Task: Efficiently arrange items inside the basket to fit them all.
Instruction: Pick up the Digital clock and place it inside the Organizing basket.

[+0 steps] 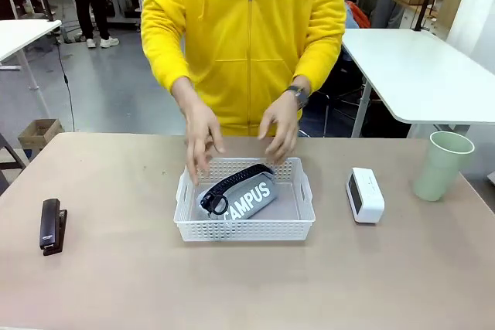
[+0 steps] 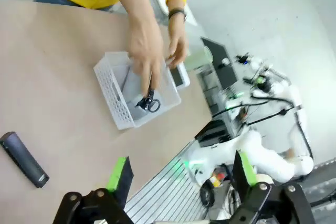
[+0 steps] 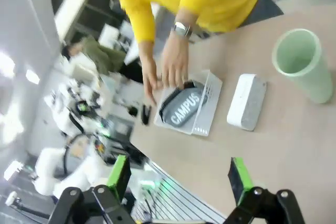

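Stowed: one item of four. The CAMPUS pouch (image 1: 249,197) lies in the basket (image 1: 244,229) at mid-desk, under the person's hands (image 1: 203,135). Outside it: stapler (image 1: 52,226) near the left edge, white device (image 1: 365,195) and green cup (image 1: 442,166) toward the right edge. Left gripper (image 2: 181,162) and right gripper (image 3: 179,165): wide open, empty.

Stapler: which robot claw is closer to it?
Left. The left gripper hovers with the stapler close ahead of it; the right gripper is on the other side of the basket, the stapler far beyond it.
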`<state>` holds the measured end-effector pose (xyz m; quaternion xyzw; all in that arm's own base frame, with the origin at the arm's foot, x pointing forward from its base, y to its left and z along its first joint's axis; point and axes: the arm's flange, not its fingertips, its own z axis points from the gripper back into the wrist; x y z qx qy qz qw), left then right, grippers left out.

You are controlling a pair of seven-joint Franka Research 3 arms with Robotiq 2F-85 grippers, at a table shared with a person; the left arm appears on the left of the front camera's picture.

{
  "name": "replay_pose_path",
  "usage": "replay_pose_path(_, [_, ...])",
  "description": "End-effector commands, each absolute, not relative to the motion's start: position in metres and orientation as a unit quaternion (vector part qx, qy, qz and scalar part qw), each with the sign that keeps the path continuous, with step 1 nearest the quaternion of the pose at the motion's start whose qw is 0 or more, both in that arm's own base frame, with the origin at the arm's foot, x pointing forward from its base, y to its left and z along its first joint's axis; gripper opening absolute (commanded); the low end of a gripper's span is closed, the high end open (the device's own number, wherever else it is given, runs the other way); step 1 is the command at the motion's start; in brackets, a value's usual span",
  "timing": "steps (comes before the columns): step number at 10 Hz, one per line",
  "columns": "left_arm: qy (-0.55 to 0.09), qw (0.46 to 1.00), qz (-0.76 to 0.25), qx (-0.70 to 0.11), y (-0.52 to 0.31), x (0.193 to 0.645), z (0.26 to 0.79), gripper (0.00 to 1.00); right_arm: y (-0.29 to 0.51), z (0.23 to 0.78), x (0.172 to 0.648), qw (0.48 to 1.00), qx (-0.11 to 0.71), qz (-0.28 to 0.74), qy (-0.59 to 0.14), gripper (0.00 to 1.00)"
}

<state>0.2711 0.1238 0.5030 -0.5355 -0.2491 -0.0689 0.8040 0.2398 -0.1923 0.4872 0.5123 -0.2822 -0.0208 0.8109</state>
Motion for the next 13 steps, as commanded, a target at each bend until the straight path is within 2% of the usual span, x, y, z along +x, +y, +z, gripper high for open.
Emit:
replay_pose_path(1, [-0.261,0.768,-0.067,-0.581,0.149,0.279,0.493,1.00,-0.225,0.451,0.238,0.765,0.564,-0.051,-0.306,1.00])
replay_pose_path(2, [-0.282,0.755,-0.062,-0.589,0.142,0.270,0.489,1.00,-0.236,0.436,0.234,0.751,0.579,-0.072,-0.310,1.00])
replay_pose_path(4, [-0.282,0.746,-0.060,-0.600,0.122,0.270,0.481,1.00,-0.236,0.423,0.235,0.751,0.580,-0.089,-0.303,1.00])
replay_pose_path(6, [-0.280,0.763,-0.046,-0.580,0.101,0.280,0.478,1.00,-0.233,0.423,0.230,0.759,0.551,-0.096,-0.332,1.00])
replay_pose_path(7, [-0.277,0.747,-0.054,-0.602,0.137,0.282,0.487,1.00,-0.231,0.425,0.226,0.769,0.517,-0.117,-0.358,1.00])
replay_pose_path(8, [-0.277,0.747,-0.054,-0.602,0.137,0.282,0.487,1.00,-0.239,0.414,0.236,0.754,0.572,-0.101,-0.306,1.00])
replay_pose_path(13, [-0.277,0.747,-0.054,-0.602,0.137,0.282,0.487,1.00,-0.239,0.414,0.236,0.754,0.572,-0.101,-0.306,1.00])
